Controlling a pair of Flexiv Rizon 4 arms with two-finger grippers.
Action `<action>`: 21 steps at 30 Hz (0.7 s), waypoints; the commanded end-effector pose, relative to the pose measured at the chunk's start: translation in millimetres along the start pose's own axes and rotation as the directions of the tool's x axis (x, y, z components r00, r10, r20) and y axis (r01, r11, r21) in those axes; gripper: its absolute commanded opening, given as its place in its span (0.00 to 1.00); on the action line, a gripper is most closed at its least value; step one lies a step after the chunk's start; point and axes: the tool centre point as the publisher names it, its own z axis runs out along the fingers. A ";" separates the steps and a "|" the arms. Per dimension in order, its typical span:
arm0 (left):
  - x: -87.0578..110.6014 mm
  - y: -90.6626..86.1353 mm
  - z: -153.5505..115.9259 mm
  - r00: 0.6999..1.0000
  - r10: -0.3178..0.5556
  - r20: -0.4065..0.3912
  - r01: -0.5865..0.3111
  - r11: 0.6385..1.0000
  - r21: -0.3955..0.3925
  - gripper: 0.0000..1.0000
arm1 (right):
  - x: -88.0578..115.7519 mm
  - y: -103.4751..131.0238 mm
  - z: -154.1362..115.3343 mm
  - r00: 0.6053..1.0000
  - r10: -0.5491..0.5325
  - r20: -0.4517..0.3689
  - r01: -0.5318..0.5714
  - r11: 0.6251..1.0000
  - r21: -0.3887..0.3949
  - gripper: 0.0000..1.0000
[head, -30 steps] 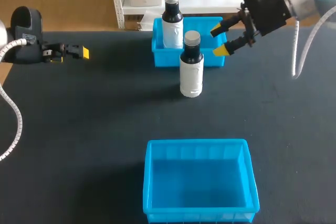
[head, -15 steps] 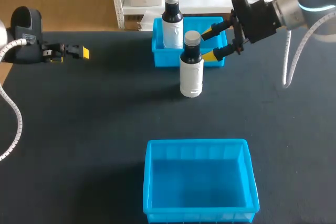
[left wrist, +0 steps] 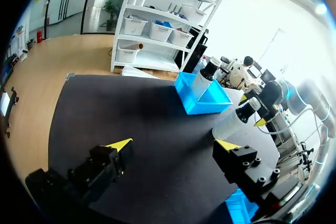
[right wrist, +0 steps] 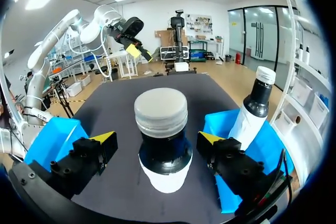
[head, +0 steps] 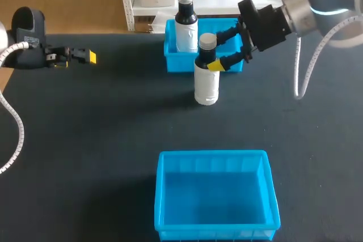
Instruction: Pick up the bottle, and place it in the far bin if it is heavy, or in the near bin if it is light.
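A white bottle with a black neck and grey cap stands upright on the black table just in front of the far blue bin. My right gripper is open, one finger on each side of the bottle's neck. In the right wrist view the bottle sits between the yellow tips of this gripper, with a gap on both sides. My left gripper hovers open and empty at the far left of the table. Its own view shows this gripper holding nothing. The near blue bin is empty.
A second bottle of the same kind stands upright in the far bin's left end, also seen beside my right gripper. The table is dark matting between the two bins.
My right gripper has moved left and slightly down, from beside the far bin to straddling the bottle's neck, still open. The left arm and both bottles have not moved.
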 end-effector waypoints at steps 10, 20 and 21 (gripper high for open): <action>0.0 0.0 0.0 1.000 0.000 0.000 0.000 1.000 0.000 1.00 | -3.9 -4.3 6.9 1.000 -0.007 0.014 0.007 1.000 -0.024 1.00; 0.0 0.0 0.0 1.000 0.000 0.000 0.000 1.000 0.000 1.00 | -6.9 -4.1 8.7 1.000 -0.011 0.023 0.012 1.000 -0.023 0.95; 0.0 0.0 0.0 1.000 0.000 0.000 0.000 1.000 0.000 1.00 | -7.2 -4.1 8.6 1.000 -0.012 0.023 0.013 1.000 -0.023 0.87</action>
